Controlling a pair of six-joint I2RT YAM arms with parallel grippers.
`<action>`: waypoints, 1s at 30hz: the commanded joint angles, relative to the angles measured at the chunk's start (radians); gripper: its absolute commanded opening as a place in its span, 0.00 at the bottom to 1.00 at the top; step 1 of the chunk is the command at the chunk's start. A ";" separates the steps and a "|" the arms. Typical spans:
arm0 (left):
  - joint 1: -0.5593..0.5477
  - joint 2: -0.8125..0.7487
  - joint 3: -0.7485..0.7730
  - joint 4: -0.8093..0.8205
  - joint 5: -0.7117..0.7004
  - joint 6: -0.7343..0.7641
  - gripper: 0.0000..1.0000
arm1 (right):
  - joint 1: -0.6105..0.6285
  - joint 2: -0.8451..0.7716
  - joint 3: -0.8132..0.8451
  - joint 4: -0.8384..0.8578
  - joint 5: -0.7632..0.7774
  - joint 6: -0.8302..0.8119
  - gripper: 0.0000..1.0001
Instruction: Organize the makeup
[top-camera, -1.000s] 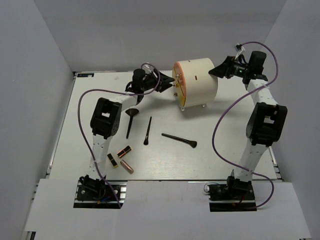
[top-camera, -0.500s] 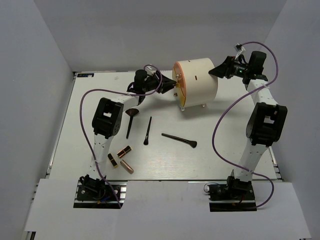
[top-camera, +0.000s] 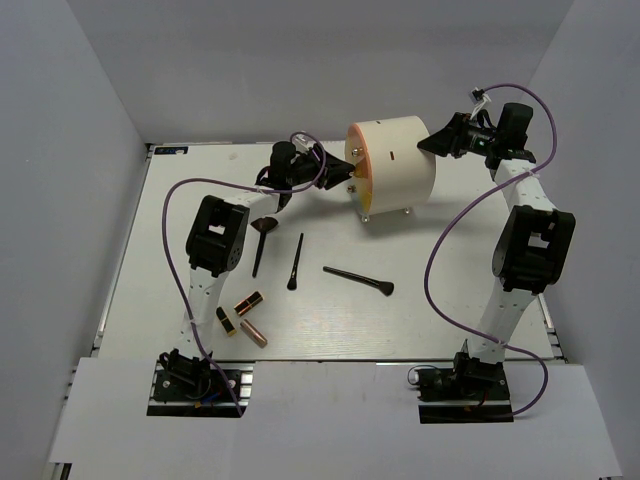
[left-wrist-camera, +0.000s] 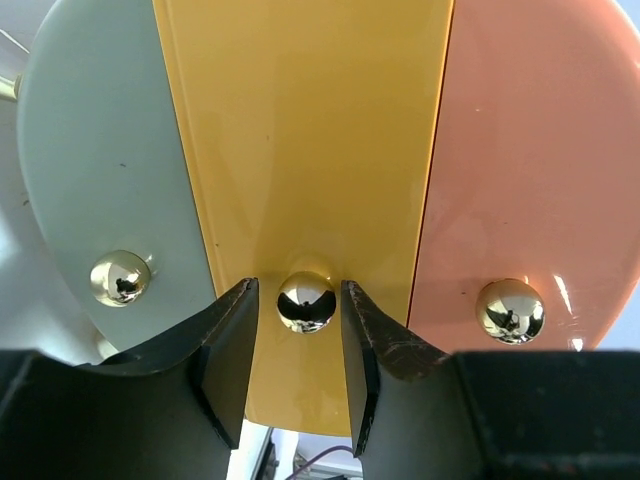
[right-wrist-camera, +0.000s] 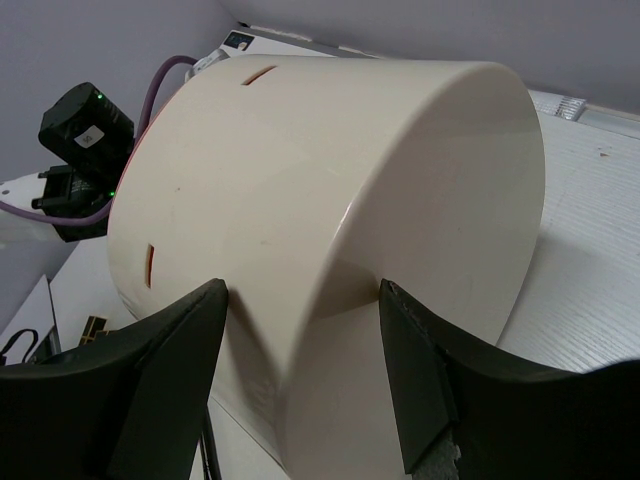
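Left end effector (top-camera: 343, 168): released, jaws straddling the middle gold knob (left-wrist-camera: 306, 301) of the yellow drawer (left-wrist-camera: 300, 130), not yet pinching; best closed squarely on the knob, then drawn straight back. Right end effector (right-wrist-camera: 302, 295): spread wide at the rear of the cream container (top-camera: 400, 160), well placed to brace it. Makeup: brushes (top-camera: 296, 262) and lipsticks (top-camera: 248, 301) loose on the surface (top-camera: 450, 290), nearer the arm bases than the left end effector.

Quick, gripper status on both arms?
Left gripper: open, straddling the middle gold knob, small gaps either side.
Right gripper: open wide against the cream cylinder, not clamped on it.
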 joint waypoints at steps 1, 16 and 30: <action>-0.012 -0.015 0.018 0.023 0.025 -0.002 0.49 | 0.001 -0.020 -0.025 -0.027 0.014 -0.038 0.67; -0.021 -0.007 0.019 0.052 0.047 -0.028 0.28 | 0.003 -0.026 -0.036 -0.026 0.016 -0.033 0.66; 0.022 -0.093 -0.080 0.081 0.038 -0.033 0.08 | -0.002 -0.028 -0.037 -0.024 0.030 -0.033 0.66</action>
